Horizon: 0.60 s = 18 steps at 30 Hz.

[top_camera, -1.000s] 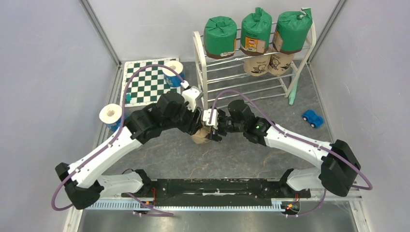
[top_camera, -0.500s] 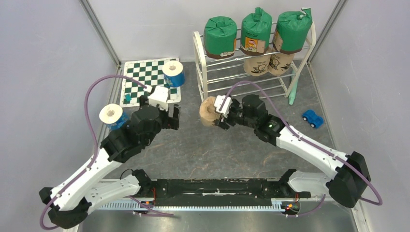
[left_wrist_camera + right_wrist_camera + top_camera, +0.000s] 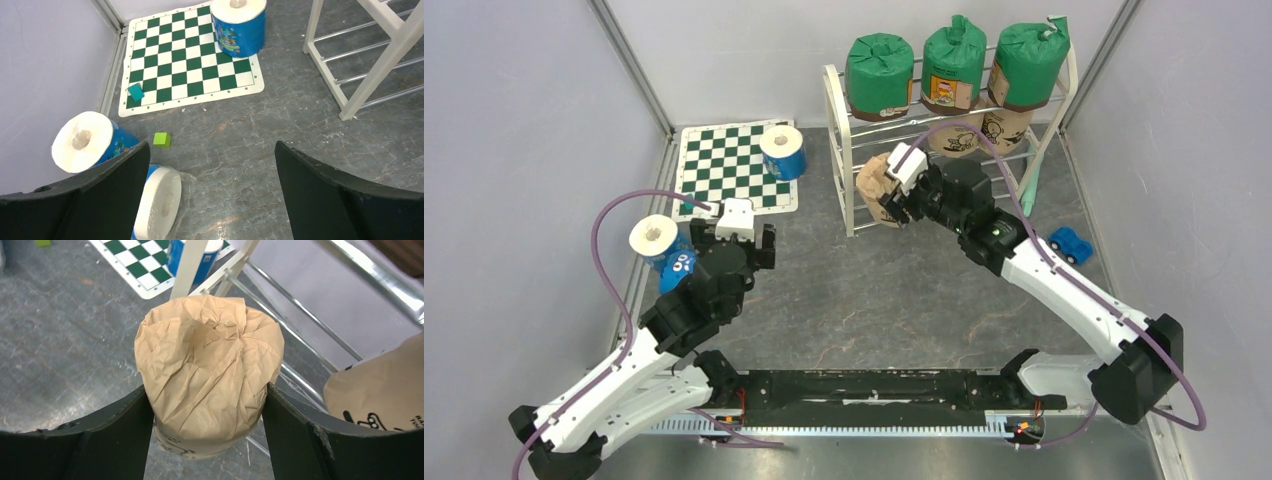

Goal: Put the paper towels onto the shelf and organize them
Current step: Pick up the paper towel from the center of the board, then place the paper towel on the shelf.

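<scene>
The shelf (image 3: 840, 150) stands at the back, with three green paper towels (image 3: 879, 72) on its top tier and two tan ones (image 3: 954, 135) a tier lower. My right gripper (image 3: 892, 195) is shut on a third tan roll (image 3: 874, 180) at the shelf's left end. In the right wrist view this roll (image 3: 210, 370) sits between both fingers of the right gripper (image 3: 207, 390), beside the white post (image 3: 192, 262). My left gripper (image 3: 211, 150) hangs open over bare floor. White-and-blue rolls sit at the left: one lying (image 3: 159, 200), one beside it (image 3: 82, 142), one upright (image 3: 238, 25).
A checkered mat (image 3: 724, 170) lies left of the shelf, with a teal cube (image 3: 135, 92) on it and a green cube (image 3: 161, 139) just off it. A blue toy car (image 3: 1071, 244) sits on the right. A mint stick (image 3: 1031, 190) leans by the shelf's right end.
My right gripper has carried the tan roll from mid-floor up to the shelf's left end. The left gripper let go of it, opened wide and drew back to the left.
</scene>
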{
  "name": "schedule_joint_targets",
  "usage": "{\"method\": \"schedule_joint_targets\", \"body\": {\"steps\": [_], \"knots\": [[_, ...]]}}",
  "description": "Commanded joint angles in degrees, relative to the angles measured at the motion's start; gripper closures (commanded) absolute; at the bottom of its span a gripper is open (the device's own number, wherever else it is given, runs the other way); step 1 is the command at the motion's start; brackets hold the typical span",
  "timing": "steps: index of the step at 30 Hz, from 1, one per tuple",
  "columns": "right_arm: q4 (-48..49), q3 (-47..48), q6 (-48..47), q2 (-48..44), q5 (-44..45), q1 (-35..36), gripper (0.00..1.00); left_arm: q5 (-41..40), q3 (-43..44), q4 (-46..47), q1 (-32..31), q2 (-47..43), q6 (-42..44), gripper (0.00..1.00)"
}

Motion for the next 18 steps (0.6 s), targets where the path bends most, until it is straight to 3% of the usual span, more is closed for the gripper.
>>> {"method": "schedule_joint_targets", "body": {"steps": [1,8,18], "knots": [[7.53,7.18,1.18,3.33,4.05,-1.36,0.44,-2.37,0.08,3.21,0.75,1.04,1.96,0.0],[11.38,8.14,3.43,5.11,5.0,-2.06,0.53,-1.51,-0.54,3.25,1.51,0.28,1.88,0.0],[24.35,-3.52,5.33,-1.88,4.95,-2.96,0.56,1.57,-0.78,3.68,3.5,0.2,1.3,0.0]]}}
